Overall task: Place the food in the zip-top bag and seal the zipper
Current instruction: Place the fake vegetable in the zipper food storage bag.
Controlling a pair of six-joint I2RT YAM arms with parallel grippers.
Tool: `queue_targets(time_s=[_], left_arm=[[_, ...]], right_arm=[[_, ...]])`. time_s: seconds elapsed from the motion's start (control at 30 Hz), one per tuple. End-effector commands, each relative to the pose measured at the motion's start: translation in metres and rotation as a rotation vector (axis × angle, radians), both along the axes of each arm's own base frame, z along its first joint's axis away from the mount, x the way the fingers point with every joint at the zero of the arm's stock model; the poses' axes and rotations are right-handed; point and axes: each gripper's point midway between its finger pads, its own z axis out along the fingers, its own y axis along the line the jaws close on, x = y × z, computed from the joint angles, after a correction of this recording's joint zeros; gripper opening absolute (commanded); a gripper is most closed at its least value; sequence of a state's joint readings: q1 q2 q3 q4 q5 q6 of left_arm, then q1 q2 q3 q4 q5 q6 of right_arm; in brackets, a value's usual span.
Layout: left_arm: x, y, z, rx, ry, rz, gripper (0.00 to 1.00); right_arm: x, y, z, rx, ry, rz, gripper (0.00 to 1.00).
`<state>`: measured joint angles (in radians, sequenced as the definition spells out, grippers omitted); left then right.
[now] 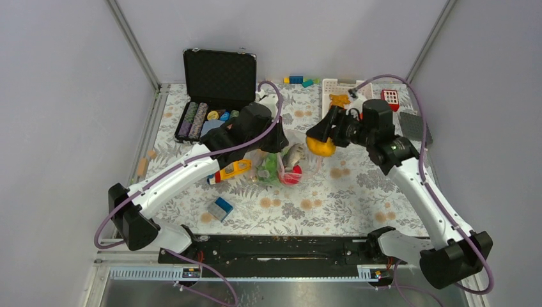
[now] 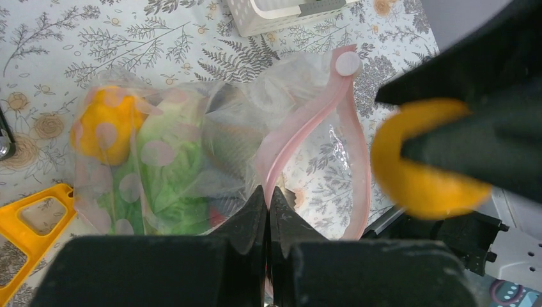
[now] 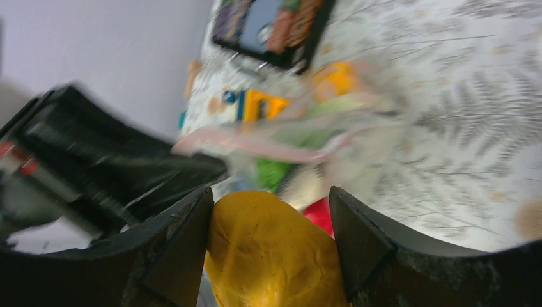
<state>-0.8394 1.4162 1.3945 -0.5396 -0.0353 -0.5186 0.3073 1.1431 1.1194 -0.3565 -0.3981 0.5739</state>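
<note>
Open zip-top bag (image 2: 192, 153), yellow food (image 3: 271, 256) held beside it.
The left hand (image 2: 268, 199) pinches the bag's pink zipper rim; the right hand (image 3: 271, 214) clamps the yellow food, seemingly just beside the bag's mouth.

Bag mid-table, my two arms meeting over it.
I've got the zip-top bag (image 1: 281, 167) lying at the middle of the table (image 1: 358, 204), several food items already inside it and its rim pinched in my left gripper (image 2: 268, 199). My right gripper (image 3: 270, 217) grips a food piece (image 3: 275, 256) just right of the bag. A handled toy (image 1: 233, 170) lies just left of the bag, with a small block (image 1: 222, 208) nearer me. The hinged case (image 1: 217, 83) stands back left — a basket (image 1: 339, 93) back right.
</note>
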Motion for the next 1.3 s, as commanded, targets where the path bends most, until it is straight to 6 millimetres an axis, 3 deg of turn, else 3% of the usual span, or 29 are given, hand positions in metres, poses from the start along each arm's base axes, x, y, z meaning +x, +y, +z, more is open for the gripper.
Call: queue_targets(time_s=[0.0,0.3,0.43,0.7,0.9,1.1,1.27], left_arm=[[0.004,-0.008,0.031,-0.091,-0.019,0.021,0.0],[-0.013,-0.017,0.032,-0.125,0.012,-0.034,0.0],[-0.019,-0.02,0.037,-0.149,0.009,-0.059,0.0],[-0.051,-0.041,0.053,-0.248,0.038,-0.212,0.0],[-0.065,-0.051,0.056,-0.262,0.037,-0.275,0.0],[-0.056,-0.049,0.047,-0.243,0.041,-0.223,0.0],[-0.042,-0.037,0.047,-0.222,0.008,-0.12,0.0]], right_arm=[[-0.036,0.039,0.023,0.082,-0.038,0.167,0.18],[-0.029,0.055,-0.023,-0.091,0.079,0.023,0.19],[-0.018,0.047,-0.038,-0.151,0.129,-0.114,0.21],[0.009,0.017,-0.036,-0.17,0.11,-0.442,0.35],[0.016,0.017,-0.025,-0.157,0.093,-0.499,0.45],[0.012,0.026,-0.029,-0.238,0.106,-0.47,0.6],[0.001,0.031,-0.026,-0.252,0.097,-0.395,0.77]])
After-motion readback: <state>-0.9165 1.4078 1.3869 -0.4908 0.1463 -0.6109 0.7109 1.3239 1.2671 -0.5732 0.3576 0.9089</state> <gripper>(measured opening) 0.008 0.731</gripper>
